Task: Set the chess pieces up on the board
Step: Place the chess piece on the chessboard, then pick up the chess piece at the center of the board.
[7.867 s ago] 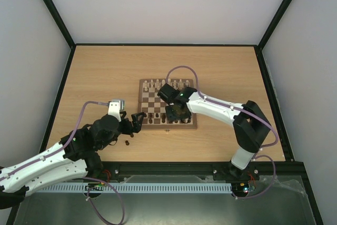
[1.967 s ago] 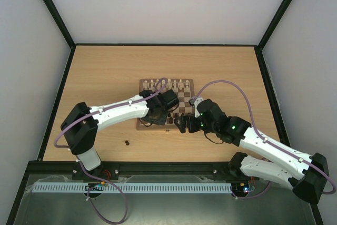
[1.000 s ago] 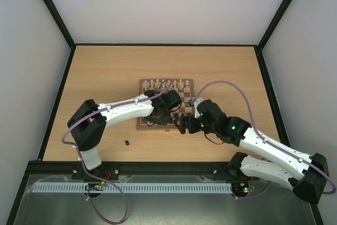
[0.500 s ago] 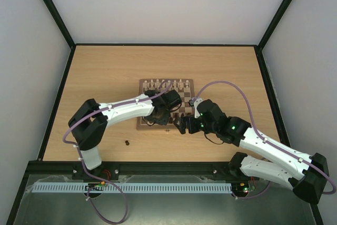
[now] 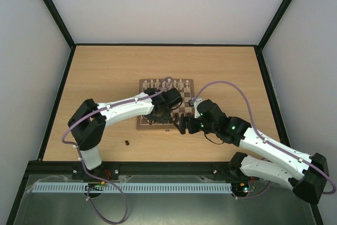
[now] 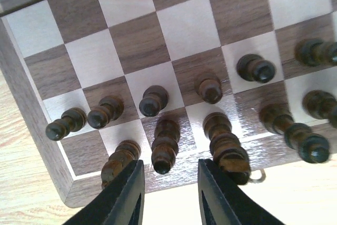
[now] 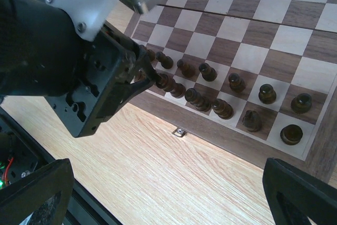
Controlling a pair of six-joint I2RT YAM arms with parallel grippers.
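Hovering over the near-left corner of the board (image 6: 37, 130), left gripper (image 6: 169, 171) has its fingers (image 6: 129, 196) slightly apart, straddling one dark piece (image 6: 164, 148) in the nearest rank; gap on both sides, nothing gripped. Right gripper (image 7: 166, 168) is spread wide and holds nothing, sitting over bare table (image 7: 174, 183) just off the board's near edge by the clasp (image 7: 180, 131). Board sits square to the table, mid-table. Dark pieces (image 7: 210, 90) fill the two near ranks running left-right except the empty near-left corner square, pale pieces (image 5: 166, 83) line the far rank. Pieces are turned wood with knobbed tops, upright, long axis vertical. Board is matte checked wood with a mid-brown frame. Only the top view shows the pale rank and a stray piece (image 5: 127, 142) on the table, near-left of the board. Only the left wrist view shows the finger gap.
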